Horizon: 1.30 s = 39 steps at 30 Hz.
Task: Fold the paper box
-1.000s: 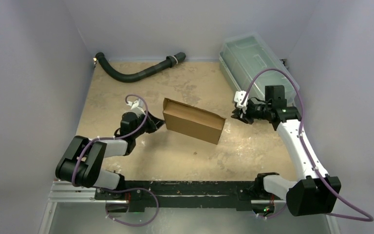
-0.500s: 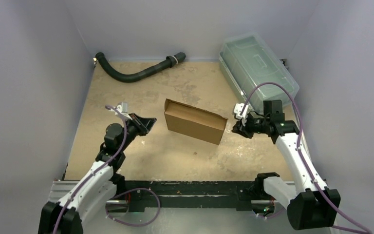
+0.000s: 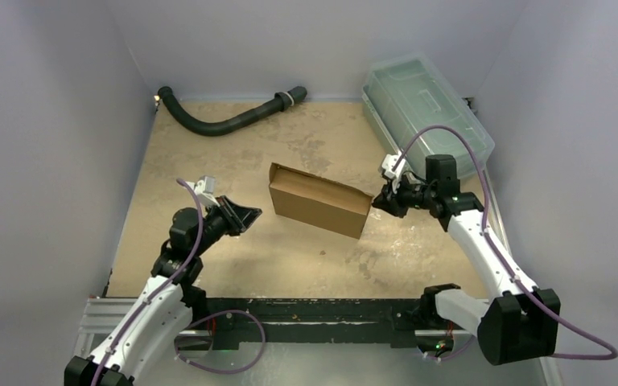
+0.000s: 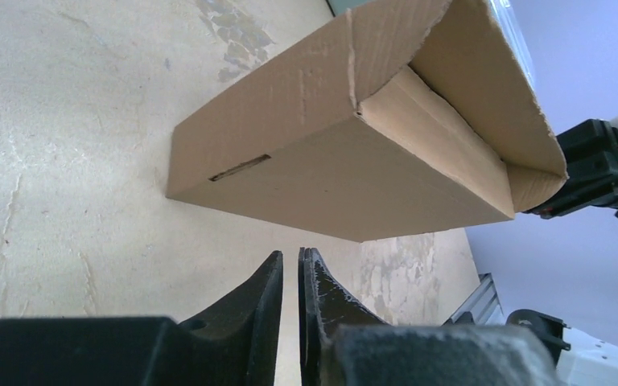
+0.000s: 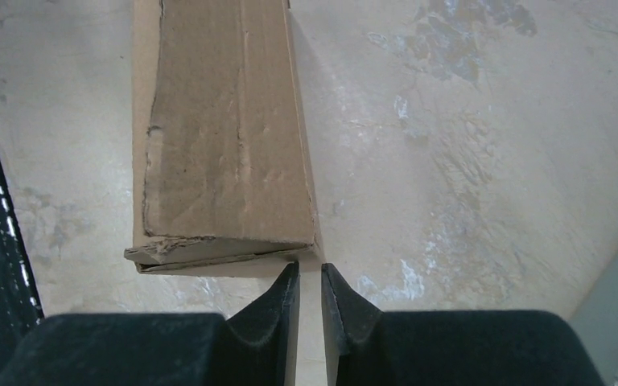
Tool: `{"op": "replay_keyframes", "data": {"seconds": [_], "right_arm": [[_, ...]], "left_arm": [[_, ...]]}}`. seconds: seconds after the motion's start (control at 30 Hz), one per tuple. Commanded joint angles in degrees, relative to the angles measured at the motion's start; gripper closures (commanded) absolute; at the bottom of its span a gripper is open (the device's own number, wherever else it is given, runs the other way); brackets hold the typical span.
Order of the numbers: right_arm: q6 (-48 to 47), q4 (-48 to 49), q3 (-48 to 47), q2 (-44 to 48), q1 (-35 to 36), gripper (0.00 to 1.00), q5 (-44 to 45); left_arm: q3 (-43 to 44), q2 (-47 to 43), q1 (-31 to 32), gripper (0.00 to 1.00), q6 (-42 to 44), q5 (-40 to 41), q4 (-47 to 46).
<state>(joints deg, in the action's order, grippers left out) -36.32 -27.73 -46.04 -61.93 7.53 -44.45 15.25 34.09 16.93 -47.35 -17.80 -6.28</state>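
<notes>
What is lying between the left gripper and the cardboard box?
Nothing: only bare table separates the left gripper from the cardboard box, as the top view and the left wrist view show.
</notes>
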Motion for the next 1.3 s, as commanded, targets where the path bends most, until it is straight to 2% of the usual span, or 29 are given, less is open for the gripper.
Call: {"op": "replay_keyframes", "data": {"seconds": [0.0, 0.07, 0.4, 0.6, 0.73, 0.87, 1.03, 1.27], "right_arm": [[4.6, 3.9, -2.5, -1.5, 2.4, 0.83, 0.4], [5.6, 4.9, -3.4, -2.7, 3.3, 0.83, 1.2], [6.6, 6.7, -13.6, -13.8, 7.2, 0.82, 5.1], [7.8, 11.7, -7.2, -4.8, 6.4, 0.76, 11.6], [7.1, 12.8, -2.4, 4.2, 1.6, 0.67, 9.1], [7.5, 11.8, -2.6, 8.5, -1.4, 0.65, 2.7], [11.0, 12.1, -2.3, 8.2, -2.3, 0.65, -5.3], [10.7, 11.9, -0.4, 9.3, -2.5, 0.68, -7.0]], "left_arm": [[2.1, -2.1, 0.0, 0.85, -1.8, -0.8, 0.9], [2.0, -3.1, 0.0, 0.81, -2.2, -0.3, 1.1], [6.3, -6.1, 0.0, 0.81, -0.6, 1.9, 6.1], [16.0, -4.6, 0.0, 0.78, 6.0, 3.9, 13.9], [23.8, 0.6, 0.0, 0.67, 10.9, 6.3, 16.0], [32.4, 8.4, -0.1, 0.59, 13.0, 7.9, 17.1], [40.2, 19.0, -0.1, 0.58, 15.1, 7.9, 18.4], [40.7, 26.4, -0.3, 0.61, 14.6, 4.7, 14.2]]}}
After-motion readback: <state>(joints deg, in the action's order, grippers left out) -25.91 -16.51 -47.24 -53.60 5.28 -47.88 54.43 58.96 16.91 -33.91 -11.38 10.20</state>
